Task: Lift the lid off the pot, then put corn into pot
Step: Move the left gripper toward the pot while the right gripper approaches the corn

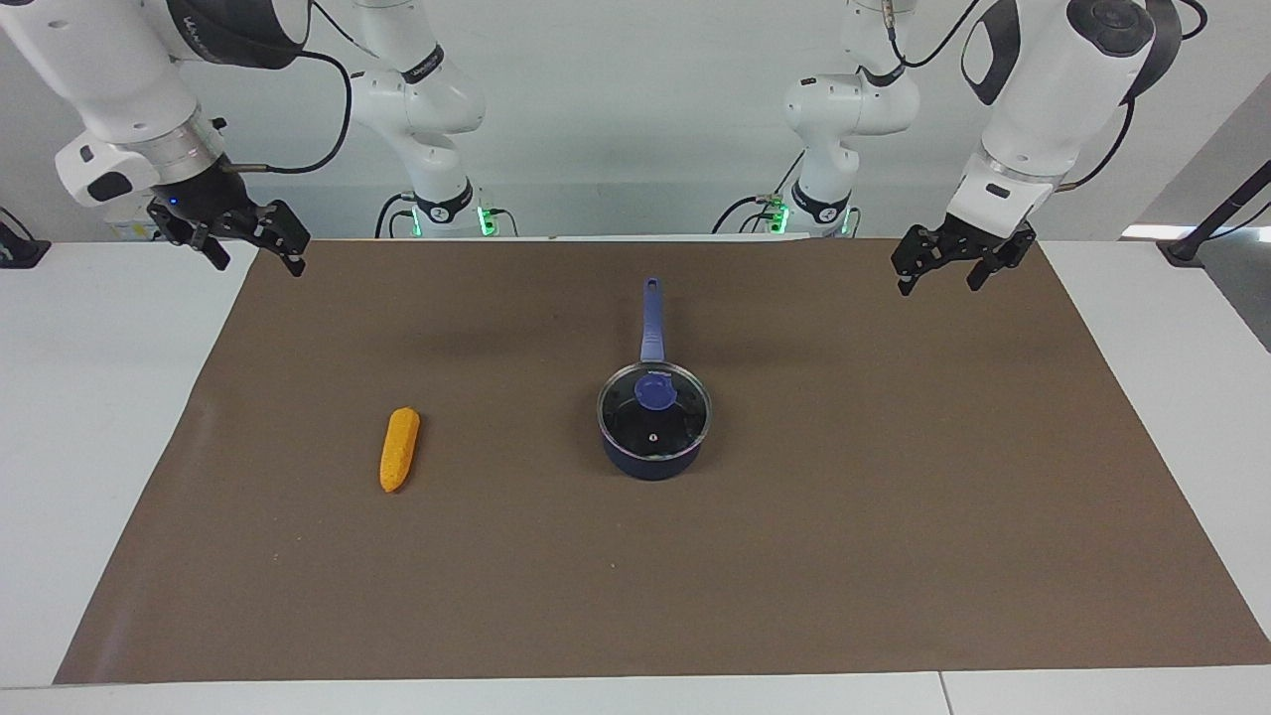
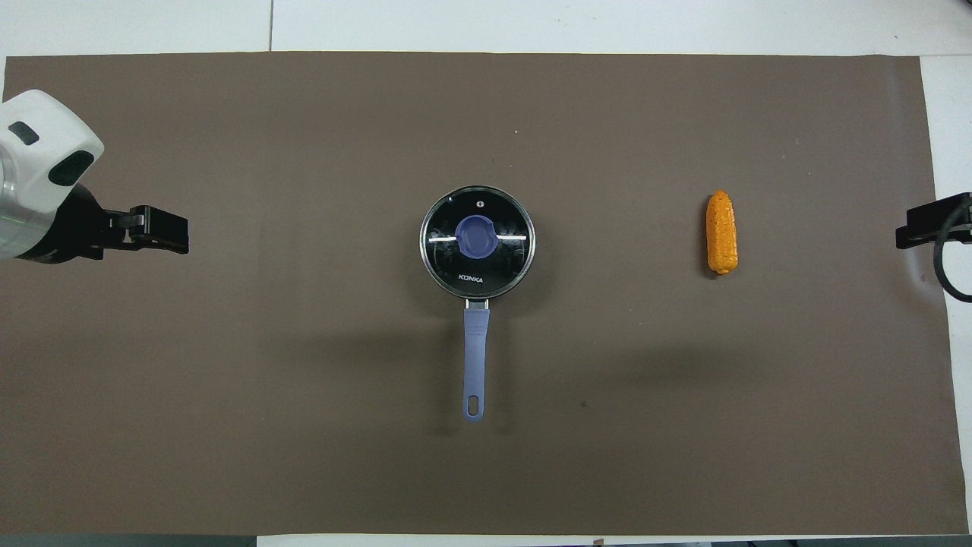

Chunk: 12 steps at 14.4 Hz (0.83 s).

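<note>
Both pincers spread, raised at table ends | left pincer [image 1: 941, 270] | right pincer [image 1: 253, 248] | corn [image 1: 399, 450], lidded pot [image 1: 652, 459] well apart

Pot [image 1: 652, 459] in front of me, mid-mat: small, round, dark navy wall, black inside seen through the glass. Its long straight blue handle [image 1: 651, 320] points toward my bases, lying level, hang-hole at the tip.

Lid [image 1: 635, 422] seated flat on the pot, rim to rim. Clear glass disc, thin metal edge, blue knob [image 1: 655, 390] at centre, small vent hole on the side away from the handle. White lettering on the glass beside the handle.

Corn [image 1: 399, 449] on the mat toward my right arm's end, well apart from the pot. Small orange-yellow cob, bumpy, lying flat, roughly parallel to the handle, tapered end pointing away from me.
</note>
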Motion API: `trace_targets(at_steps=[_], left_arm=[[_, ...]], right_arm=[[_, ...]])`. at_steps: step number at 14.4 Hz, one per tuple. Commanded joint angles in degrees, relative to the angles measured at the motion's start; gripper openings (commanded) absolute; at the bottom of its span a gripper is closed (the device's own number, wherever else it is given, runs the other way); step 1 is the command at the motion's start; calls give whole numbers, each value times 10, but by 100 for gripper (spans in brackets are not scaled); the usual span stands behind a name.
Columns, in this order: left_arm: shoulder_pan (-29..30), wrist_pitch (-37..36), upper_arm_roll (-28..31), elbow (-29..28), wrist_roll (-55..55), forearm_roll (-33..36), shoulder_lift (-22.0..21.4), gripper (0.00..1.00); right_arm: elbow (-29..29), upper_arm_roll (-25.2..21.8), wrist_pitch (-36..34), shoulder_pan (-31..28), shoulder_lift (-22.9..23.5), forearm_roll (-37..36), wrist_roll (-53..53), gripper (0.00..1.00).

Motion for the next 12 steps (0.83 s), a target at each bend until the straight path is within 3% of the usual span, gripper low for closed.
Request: trace_targets(at_steps=[1, 5, 12], left_arm=[[7, -7, -2, -6, 6, -7, -11, 100], [7, -7, -2, -6, 6, -7, -11, 100], [-3, 2, -4, -8, 4, -11, -11, 100]], right_arm=[[-13, 2, 14, 2, -10, 8, -10, 100], [-14, 2, 16, -4, -10, 9, -11, 100], [-89, 5, 164, 22, -16, 14, -12, 100]])
